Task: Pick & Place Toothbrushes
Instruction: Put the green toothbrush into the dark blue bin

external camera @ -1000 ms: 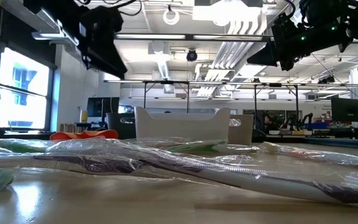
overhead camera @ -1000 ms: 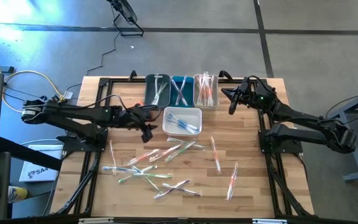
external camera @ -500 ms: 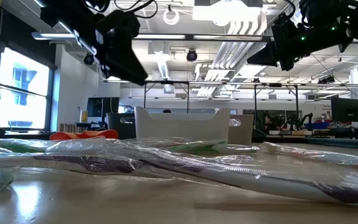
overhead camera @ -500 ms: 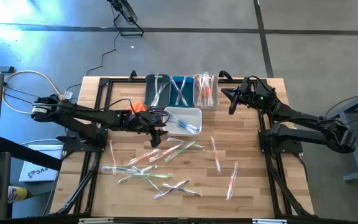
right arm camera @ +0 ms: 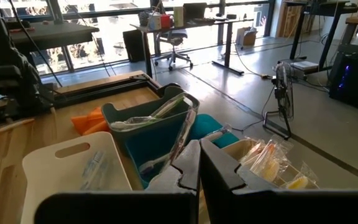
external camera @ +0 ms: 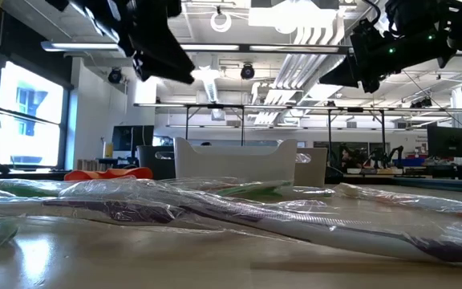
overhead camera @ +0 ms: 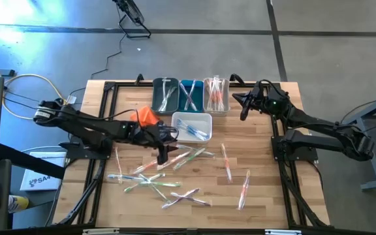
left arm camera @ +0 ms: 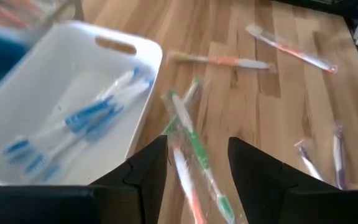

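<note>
Several wrapped toothbrushes [overhead camera: 164, 175] lie scattered flat on the wooden table. In the left wrist view a green one [left arm camera: 194, 149] and an orange one lie crossed beside the white bin [left arm camera: 55, 68], which holds blue ones [left arm camera: 92, 115]. My left gripper [overhead camera: 162, 155] [left arm camera: 197, 180] is open and hovers above this pair, well off the table in the low view [external camera: 155, 36]. My right gripper [overhead camera: 243, 108] [right arm camera: 199, 168] is shut and empty, raised at the table's far right beside the row of bins.
At the far edge stand a dark green bin [overhead camera: 166, 95], a teal bin [overhead camera: 190, 95] and a clear bin [overhead camera: 216, 95], each with toothbrushes in it. The white bin [overhead camera: 203, 118] sits in front of them. An orange folded cloth [overhead camera: 143, 116] lies left of it.
My left gripper has moved toward the table's near edge and right, from beside the white bin's left end to above the scattered toothbrushes. The orange cloth behind the arm has come into view. My right arm has kept still.
</note>
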Action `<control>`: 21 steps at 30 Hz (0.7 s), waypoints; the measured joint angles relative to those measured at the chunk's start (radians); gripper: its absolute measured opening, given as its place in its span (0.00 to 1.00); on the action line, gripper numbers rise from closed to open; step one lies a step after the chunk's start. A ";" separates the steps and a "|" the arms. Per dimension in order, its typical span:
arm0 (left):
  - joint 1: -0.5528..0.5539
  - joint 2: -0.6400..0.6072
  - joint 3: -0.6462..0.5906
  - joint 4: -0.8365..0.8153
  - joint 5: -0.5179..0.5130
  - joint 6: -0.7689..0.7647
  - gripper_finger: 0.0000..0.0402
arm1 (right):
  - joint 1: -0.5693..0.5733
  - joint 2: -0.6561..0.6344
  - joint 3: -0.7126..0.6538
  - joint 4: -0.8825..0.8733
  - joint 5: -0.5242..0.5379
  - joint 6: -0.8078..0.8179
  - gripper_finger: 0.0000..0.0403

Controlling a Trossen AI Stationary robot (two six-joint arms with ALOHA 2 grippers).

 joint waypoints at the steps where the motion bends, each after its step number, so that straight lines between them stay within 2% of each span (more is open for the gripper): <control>1: -0.017 0.000 0.013 -0.010 -0.025 0.009 0.41 | 0.000 0.000 0.000 -0.006 0.000 0.001 0.01; 5: -0.076 0.007 0.079 -0.117 -0.117 0.020 0.41 | 0.000 0.000 0.000 -0.038 -0.004 0.002 0.01; 10: -0.140 0.085 0.161 -0.300 -0.192 0.018 0.41 | 0.000 0.000 0.000 -0.064 -0.002 0.036 0.01; 13: -0.167 0.141 0.191 -0.390 -0.191 0.018 0.41 | 0.000 0.000 0.000 -0.073 -0.002 0.076 0.01; 17: -0.178 0.203 0.201 -0.408 -0.152 0.003 0.41 | 0.000 0.001 0.000 -0.093 0.000 0.099 0.01; 21: -0.175 0.250 0.200 -0.407 -0.032 -0.065 0.41 | 0.000 0.001 0.000 -0.101 0.000 0.099 0.01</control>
